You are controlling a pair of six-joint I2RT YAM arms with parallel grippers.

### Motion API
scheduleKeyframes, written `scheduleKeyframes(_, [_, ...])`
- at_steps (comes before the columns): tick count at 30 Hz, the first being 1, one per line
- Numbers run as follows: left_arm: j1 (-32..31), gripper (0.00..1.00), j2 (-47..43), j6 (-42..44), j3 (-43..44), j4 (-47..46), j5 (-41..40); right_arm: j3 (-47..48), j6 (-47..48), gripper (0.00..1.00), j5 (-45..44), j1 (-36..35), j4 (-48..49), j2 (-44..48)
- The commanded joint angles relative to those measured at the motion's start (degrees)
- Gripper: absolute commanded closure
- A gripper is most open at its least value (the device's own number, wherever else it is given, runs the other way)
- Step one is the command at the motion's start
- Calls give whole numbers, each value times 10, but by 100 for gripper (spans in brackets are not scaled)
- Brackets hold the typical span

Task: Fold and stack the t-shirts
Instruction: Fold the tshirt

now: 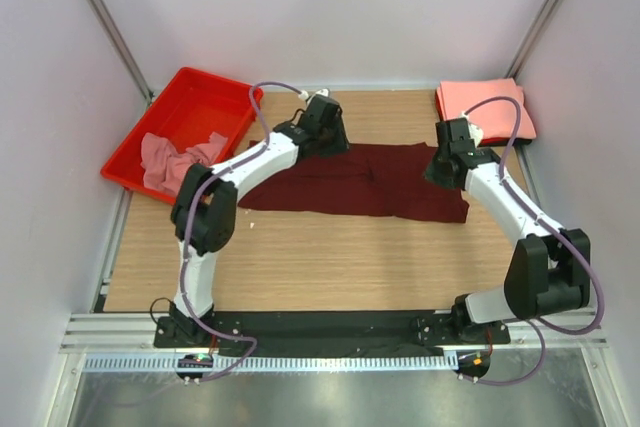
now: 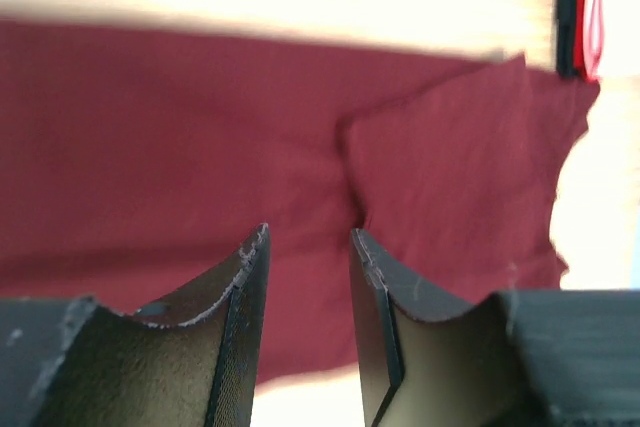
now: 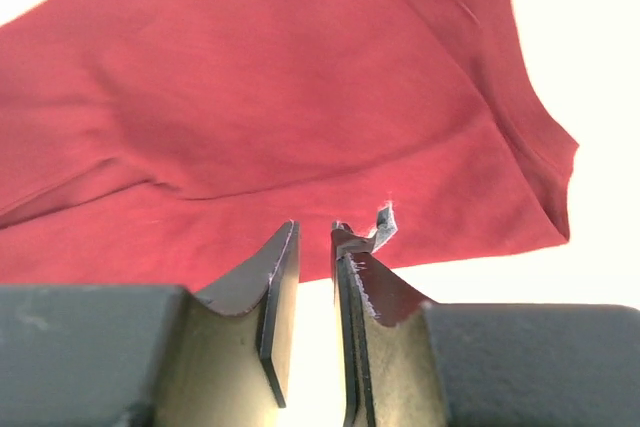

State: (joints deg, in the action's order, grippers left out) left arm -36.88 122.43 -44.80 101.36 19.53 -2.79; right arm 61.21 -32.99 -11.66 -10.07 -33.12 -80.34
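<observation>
**Two robot arms are working on a fold-and-stack job.** A dark maroon t-shirt (image 1: 370,179) is lying flat as a long band across the middle of the wooden table (image 1: 330,257).

The left gripper (image 2: 308,242) is hanging over the band's far edge, left of its middle. Its fingers (image 2: 250,287) are standing well apart with nothing between them, and only maroon cloth is showing below.

The right gripper (image 3: 315,232) is hovering at the band's right end. It is gripping nothing, and its fingers (image 3: 275,287) are standing only narrowly apart, with bright table showing through the slit.

A neat pile of folded salmon-pink, red and black shirts (image 1: 487,107) is sitting in the far right corner. A crumpled dusty pink shirt (image 1: 172,162) is waiting in the red tray (image 1: 215,80) at the far left.

The lengthwise fold appears to be finished, so the maroon shirt looks about halfway to a packet, with the crosswise fold coming next. That move is calling for a gripper to come down on one end of the band and pinch every layer there. It would then carry that end over onto the other end, keeping the edges square. Catching only the top layer would risk pulling the band open. Only then would the packet be going to the neat pile.
</observation>
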Motion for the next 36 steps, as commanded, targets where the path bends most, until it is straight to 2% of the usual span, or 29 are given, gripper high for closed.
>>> scheduleKeyframes(1, [-3, 61, -118, -5, -94, 53, -42, -20, -72, 74, -37, 35, -42, -8])
scheduleKeyframes(3, [-3, 60, -150, -16, -167, 71, -63, -41, -75, 75, -34, 53, -38, -11])
scheduleKeyframes(7, [0, 59, -225, -20, -247, 96, -94, -84, -65, 74, -35, 89, -6, -18])
scheduleKeyframes(12, [44, 58, -250, -46, -314, 128, -111, -106, -56, 74, -74, 94, 31, -29])
scheduleKeyframes(17, [90, 58, -251, -72, -383, 119, -137, -130, -60, 74, -91, 94, 50, -49])
scheduleKeyframes(20, [112, 58, -229, -76, -393, 113, -150, -138, -50, 75, -104, 115, 62, -74])
scheduleKeyframes(26, [124, 60, -184, -81, -381, 173, -206, -148, -30, 76, -129, 131, 68, -101])
scheduleKeyframes(36, [125, 62, -205, -93, -397, 201, -216, -160, -9, 76, -147, 159, 68, -90])
